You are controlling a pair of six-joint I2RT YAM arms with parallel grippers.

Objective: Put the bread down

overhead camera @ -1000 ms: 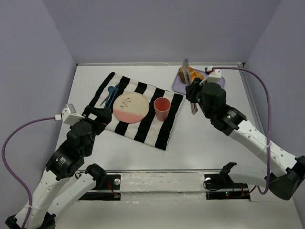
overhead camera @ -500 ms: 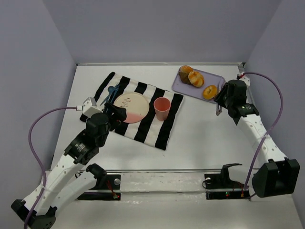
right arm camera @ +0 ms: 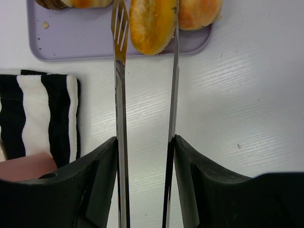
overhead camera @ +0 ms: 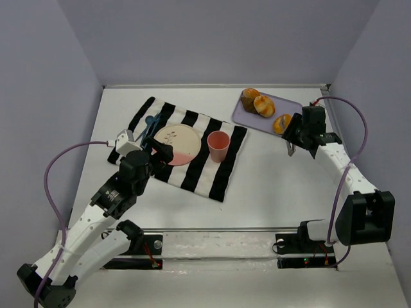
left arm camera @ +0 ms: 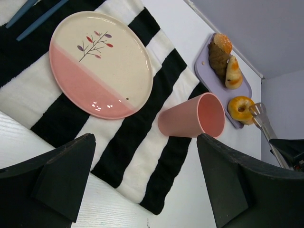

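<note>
Over the left half of the white surface (overhead camera: 270,186), the left claw (overhead camera: 159,151) is hovering above the near-left part of a black-and-white striped cloth (overhead camera: 192,167). Its fingers are standing wide apart and gripping nothing. A cream-and-pink plate (overhead camera: 174,142) with a small twig pattern is lying on the cloth just beyond the claw. Blue cutlery (overhead camera: 149,125) is resting on the cloth at the plate's left side. A pink cup (overhead camera: 218,146) is standing on the cloth just right of the plate.

Toward the far right corner of the surface, a lilac tray (right arm camera: 71,38) is sitting with four pieces of bread on it. Three are lying close together at its far end. The fourth, a golden roll (right arm camera: 152,23), is lying alone at the tray's near edge.

The right claw (right arm camera: 145,147) is hanging just beside the tray's near edge, gripping a pair of metal tongs (right arm camera: 118,95) with one finger pressing on each arm. The tongs are standing partly open, and their tips are reaching over the tray on either side of the golden roll. Whether they are pinching it cannot be told.
</note>
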